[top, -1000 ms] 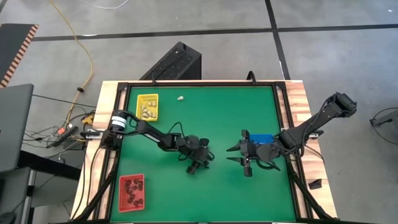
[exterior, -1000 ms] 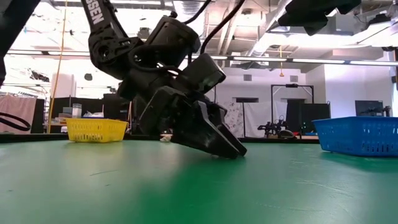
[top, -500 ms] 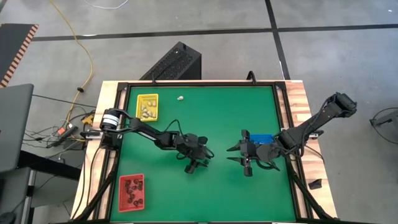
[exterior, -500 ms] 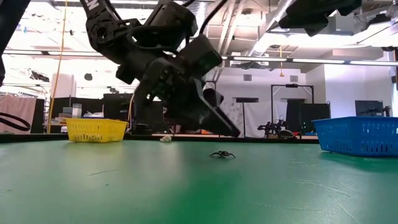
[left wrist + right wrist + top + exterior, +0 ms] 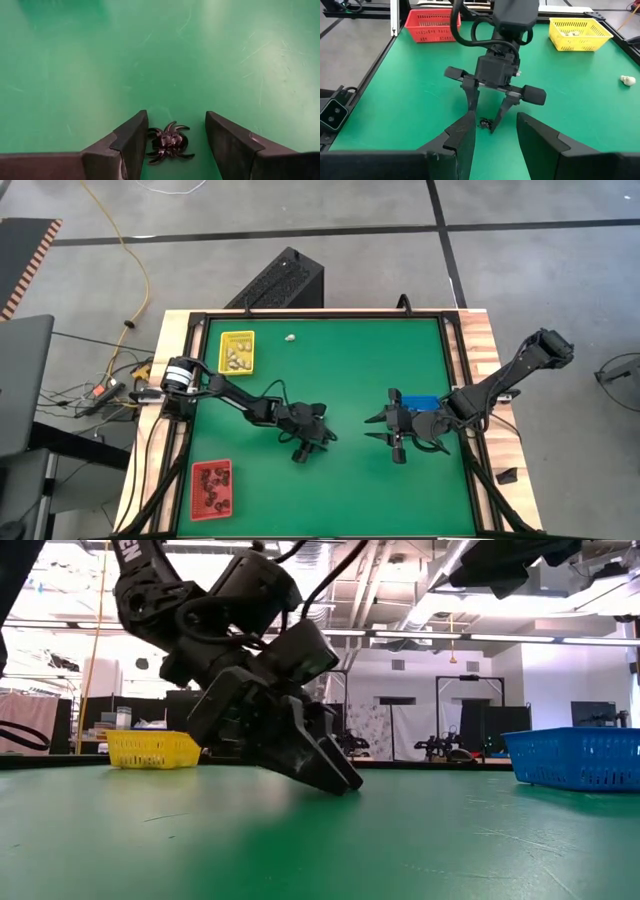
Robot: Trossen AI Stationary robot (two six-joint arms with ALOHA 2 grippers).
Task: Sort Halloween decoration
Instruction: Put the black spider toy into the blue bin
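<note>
The left gripper (image 5: 303, 448) is pressing its fingertips down onto the green mat (image 5: 350, 360) near the table's middle, jaws spread apart and straddling a black spider trinket (image 5: 169, 144). The spider is lying flat on the mat between the two fingers (image 5: 131, 140), touching neither, so nothing is being gripped. Open green is stretching around it on every side, with the table's black rim (image 5: 455, 380) well away. The right gripper (image 5: 396, 427) is hovering just to the right, fingers parted and empty, beside the blue tray (image 5: 420, 402). A cream trinket (image 5: 290, 338) is sitting alone near the far edge, beside the yellow tray (image 5: 237, 351). The red tray (image 5: 212, 488) is resting in the near left corner.
</note>
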